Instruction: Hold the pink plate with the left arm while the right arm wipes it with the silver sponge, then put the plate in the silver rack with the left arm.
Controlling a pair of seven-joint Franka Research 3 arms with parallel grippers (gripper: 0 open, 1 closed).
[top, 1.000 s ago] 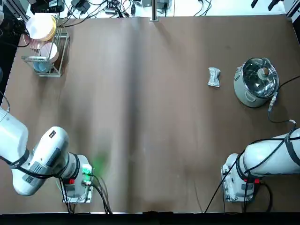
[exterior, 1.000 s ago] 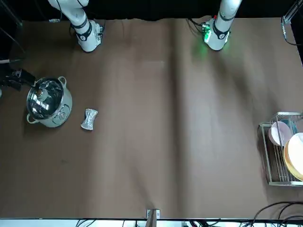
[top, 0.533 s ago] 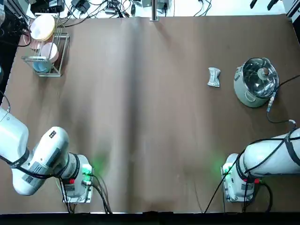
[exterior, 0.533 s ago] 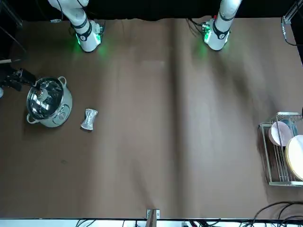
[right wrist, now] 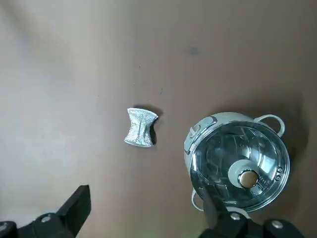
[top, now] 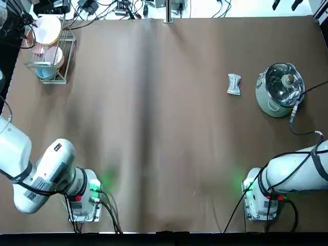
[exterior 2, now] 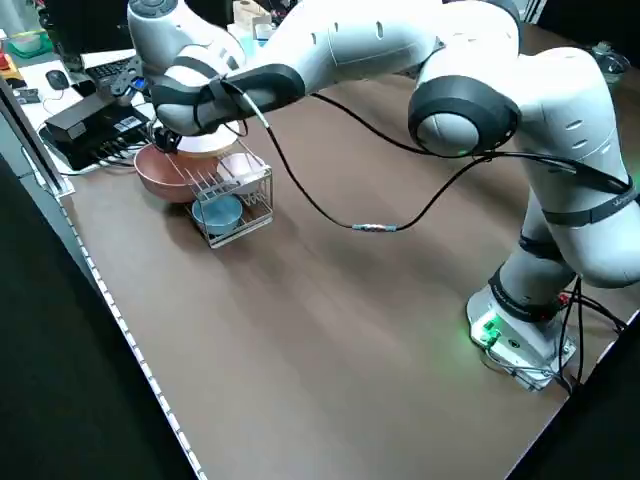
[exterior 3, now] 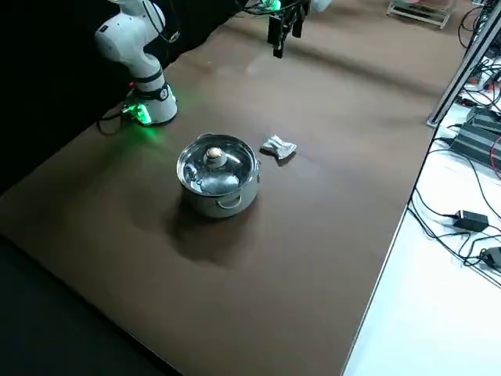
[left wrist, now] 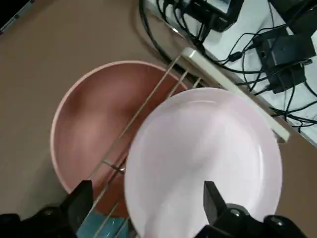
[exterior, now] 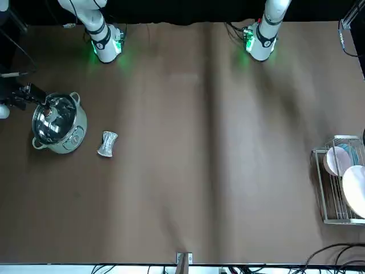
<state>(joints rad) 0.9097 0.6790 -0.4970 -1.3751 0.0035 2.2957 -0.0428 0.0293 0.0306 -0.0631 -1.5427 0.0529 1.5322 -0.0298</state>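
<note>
Two white jointed arms work apart over the brown counter (top: 164, 128). The left arm (exterior 2: 380, 50) reaches to the far left corner, where its gripper (left wrist: 148, 208) hangs over the small silver wire rack (top: 51, 59) — fingers (left wrist: 79, 203) spread wide on either side of a large pale round plate (left wrist: 203, 163), but whether they actually touch it I cannot tell. Beside that plate, outside the wires, lies a terracotta-pink bowl (left wrist: 94, 114). The small, nearly white pink plate (exterior: 336, 161) stands upright in a rack slot, with a pale blue dish (exterior 2: 218, 213) low in the rack. The right gripper (right wrist: 143, 218) hovers high, fingers (right wrist: 77, 206) wide apart and holding nothing, above the crumpled silver sponge (right wrist: 140, 128), which lies on the counter just beside a lidded steel pot (right wrist: 237, 161).
</note>
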